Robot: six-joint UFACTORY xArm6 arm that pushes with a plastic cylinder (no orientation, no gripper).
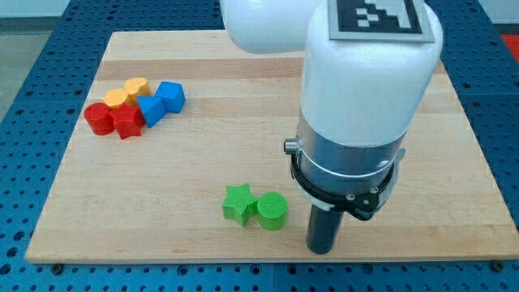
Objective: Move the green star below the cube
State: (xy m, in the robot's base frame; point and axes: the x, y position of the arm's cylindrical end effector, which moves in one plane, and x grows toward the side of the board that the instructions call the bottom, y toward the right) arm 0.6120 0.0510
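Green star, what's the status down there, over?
My tip down at the view's bottom, right of the green cylinder. Green star touching that cylinder's left side, far from the blue cube. Cylinder sits between tip and star.

open board is seen between the green star (238, 203) and the blue cube (171, 96) at the view's upper left. the star's right side is blocked by the touching green cylinder (272, 212). the cube is hemmed in by a second blue block (151, 110), yellow blocks (127, 92) and red blocks (113, 120).
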